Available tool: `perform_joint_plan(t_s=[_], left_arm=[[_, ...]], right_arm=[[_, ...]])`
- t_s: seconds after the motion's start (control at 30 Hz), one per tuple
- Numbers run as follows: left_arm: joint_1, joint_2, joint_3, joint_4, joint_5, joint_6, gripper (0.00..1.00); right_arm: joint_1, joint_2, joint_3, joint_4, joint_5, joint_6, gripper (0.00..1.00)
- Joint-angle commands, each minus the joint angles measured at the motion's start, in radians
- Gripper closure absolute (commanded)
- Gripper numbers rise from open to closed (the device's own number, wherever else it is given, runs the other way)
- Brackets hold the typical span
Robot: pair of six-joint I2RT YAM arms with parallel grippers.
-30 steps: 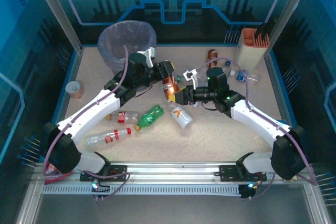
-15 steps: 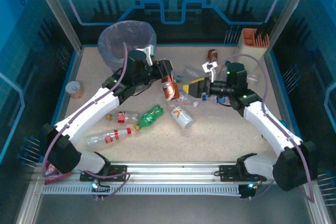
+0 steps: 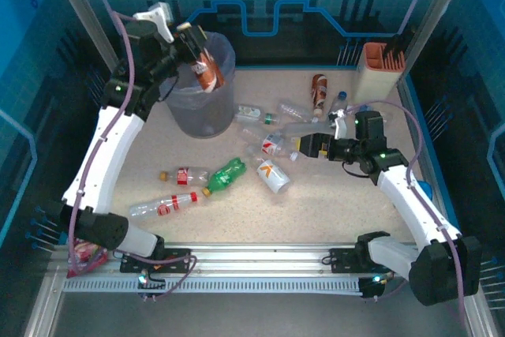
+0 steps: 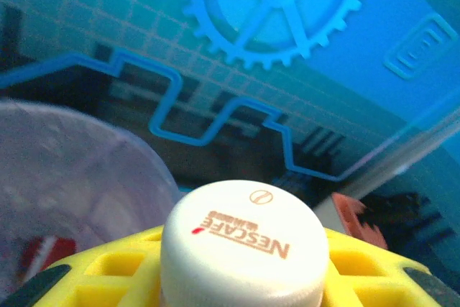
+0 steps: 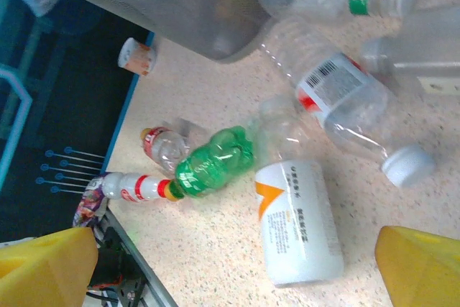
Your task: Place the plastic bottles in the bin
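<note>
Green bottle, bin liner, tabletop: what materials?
Green bottle: translucent glossy plastic, likely PET; dented, light shows through. Bin liner: thin translucent film, wrinkled over the rim. Tabletop: speckled beige, matte; maybe laminate or stone composite.

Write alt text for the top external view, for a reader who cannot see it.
The left arm holds a brown bottle in shut jaws over the mouth of the grey bin at the back left of the table. The right arm reaches toward the centre with jaws open, near several scattered bottles, among them a green bottle.
</note>
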Motion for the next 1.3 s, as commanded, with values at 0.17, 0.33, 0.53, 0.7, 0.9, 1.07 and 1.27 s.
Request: perform_joint_plan(t_s=[0.17, 0.33, 0.53, 0.7, 0.9, 1.07, 1.27], left_arm=[[0.131, 0.236, 0.197, -0.141, -0.075, 0.136, 1.00], [0.151, 0.386, 0.324, -0.192, -0.103, 0.229, 1.00], [0.148, 0.564, 0.493, -0.324, -0.102, 0.329, 1.00], [0.140, 0.624, 0.489, -0.366, -0.097, 0.417, 1.00], [0.126, 0.674, 0.462, -0.393, -0.076, 0.481, 1.00], [0.107, 0.693, 0.407, -0.395, -0.079, 0.515, 1.00], [0.083, 0.696, 0.285, -0.339, -0.061, 0.518, 1.00]], right_arm=[[-0.009, -0.054, -0.012, -0.091, 0.063, -0.026, 0.00], [-0.012, -0.091, -0.023, -0.140, 0.098, -0.038, 0.00], [-0.020, -0.113, -0.049, -0.149, 0.117, -0.030, 0.00], [-0.030, -0.119, -0.037, -0.174, 0.142, -0.039, 0.00], [-0.054, -0.119, -0.044, -0.172, 0.143, -0.023, 0.00], [-0.082, -0.128, -0.044, -0.179, 0.136, -0.016, 0.00], [-0.127, -0.145, -0.053, -0.192, 0.115, -0.018, 0.00]])
